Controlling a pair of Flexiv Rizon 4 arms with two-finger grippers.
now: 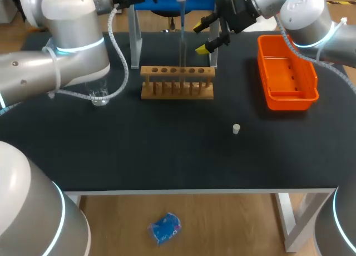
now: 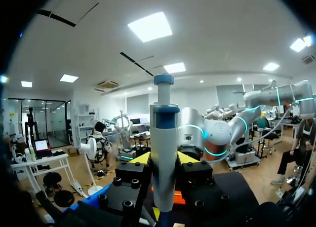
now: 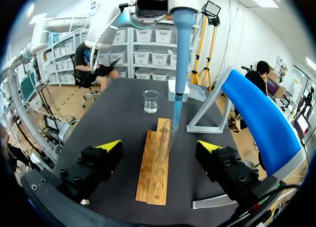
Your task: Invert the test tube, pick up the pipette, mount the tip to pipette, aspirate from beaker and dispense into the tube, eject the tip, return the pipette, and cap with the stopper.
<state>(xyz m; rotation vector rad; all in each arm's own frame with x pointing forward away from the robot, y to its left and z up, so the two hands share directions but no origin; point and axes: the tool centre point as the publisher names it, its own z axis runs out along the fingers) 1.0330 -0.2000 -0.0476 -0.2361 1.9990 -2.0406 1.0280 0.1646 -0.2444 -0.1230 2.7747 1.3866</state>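
1. Blue-collared pipette [image 2: 164, 123] stands upright in the left gripper [image 2: 164, 158]. Its long axis is vertical, with the plunger up and the tip down at the mouth of the glass test tube [image 3: 165, 138].
2. The tube stands upright in the wooden rack [image 1: 177, 82], ahead of the right gripper [image 3: 159, 146].
3. Bare black table [image 1: 167, 156] lies on both sides of the rack. The beaker [image 3: 150, 101] stands to the left of the rack, apart from it. The stopper [image 1: 236, 129] lies well apart from both grippers.
4. The left gripper's yellow tips pinch the pipette body from two sides.
5. The right gripper is spread wide, holding and touching nothing.
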